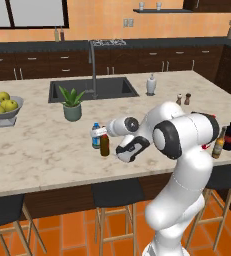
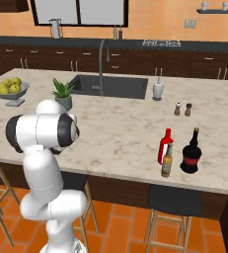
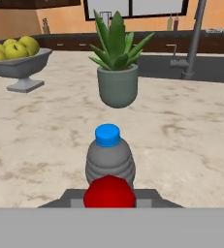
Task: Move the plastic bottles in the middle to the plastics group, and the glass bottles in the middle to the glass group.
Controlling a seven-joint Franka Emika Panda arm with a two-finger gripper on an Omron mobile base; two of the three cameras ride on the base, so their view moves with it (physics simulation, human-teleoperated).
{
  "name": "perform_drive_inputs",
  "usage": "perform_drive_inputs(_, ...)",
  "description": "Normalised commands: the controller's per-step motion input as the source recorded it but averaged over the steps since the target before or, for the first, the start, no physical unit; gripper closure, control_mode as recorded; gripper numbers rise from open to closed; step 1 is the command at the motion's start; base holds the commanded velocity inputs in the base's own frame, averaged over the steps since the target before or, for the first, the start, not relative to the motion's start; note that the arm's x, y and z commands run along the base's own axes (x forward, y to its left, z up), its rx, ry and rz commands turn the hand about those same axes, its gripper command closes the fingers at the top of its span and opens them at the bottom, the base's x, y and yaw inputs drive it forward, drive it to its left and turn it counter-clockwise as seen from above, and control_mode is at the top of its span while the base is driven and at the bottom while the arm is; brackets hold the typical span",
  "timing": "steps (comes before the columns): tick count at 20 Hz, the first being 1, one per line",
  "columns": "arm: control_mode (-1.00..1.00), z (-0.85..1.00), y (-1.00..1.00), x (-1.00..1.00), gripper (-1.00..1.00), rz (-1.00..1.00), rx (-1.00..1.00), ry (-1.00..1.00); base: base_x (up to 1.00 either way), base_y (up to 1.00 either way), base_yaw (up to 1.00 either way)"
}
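An amber-brown glass bottle [image 1: 104,145] with a red top [image 3: 109,192] stands near the counter's front edge. My gripper [image 1: 107,132] is shut on its neck, reaching in from the right. Just behind it, close or touching, stands the plastic bottle [image 1: 95,136], clear with a blue cap [image 3: 107,134]. The glass group is at the counter's right end: a tall dark bottle [image 2: 191,153], a bright red bottle [image 2: 165,146] and a small amber bottle [image 2: 167,162]. In the right base view my arm hides the middle bottles. The plastics group is out of view.
A potted plant [image 1: 72,104] stands behind the two bottles, with the sink [image 1: 92,89] and faucet beyond. A fruit bowl [image 1: 3,107] sits at the far left. A white dispenser [image 1: 151,85] and two small shakers [image 1: 183,99] stand toward the right. Stools line the counter's front.
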Motion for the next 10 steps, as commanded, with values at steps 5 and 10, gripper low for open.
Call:
perform_drive_inputs(5, -1.0, 0.0, 0.0, 0.0, 1.0, 0.0, 0.0, 0.0, 0.0, 0.0, 0.0)
perform_drive_inputs(10, -1.0, 0.31, -0.13, -0.32, 1.0, 0.0, 0.0, 0.0, 0.0, 0.0, 0.0)
